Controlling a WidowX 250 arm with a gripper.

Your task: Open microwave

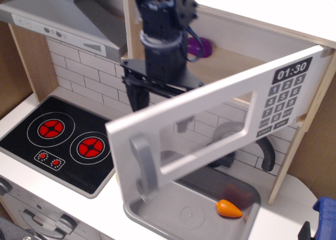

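Observation:
The microwave's white door [210, 99] hangs well open, swung out toward the camera on its right hinge. Its grey bar handle [144, 167] is at the lower left and its black keypad [281, 101] at the right. The pale wood cavity [231, 59] shows behind it. My black gripper [159, 118] reaches down just behind the door's inner face, open and empty. One finger [135, 95] shows left of the door's top edge; the other shows through the clear window [184, 125].
A purple eggplant [202, 47] lies inside the cavity. An orange carrot [229, 208] lies in the grey sink [253, 197], which the door overhangs. The black faucet [266, 155], stove top [58, 140] and grey range hood [63, 19] surround it.

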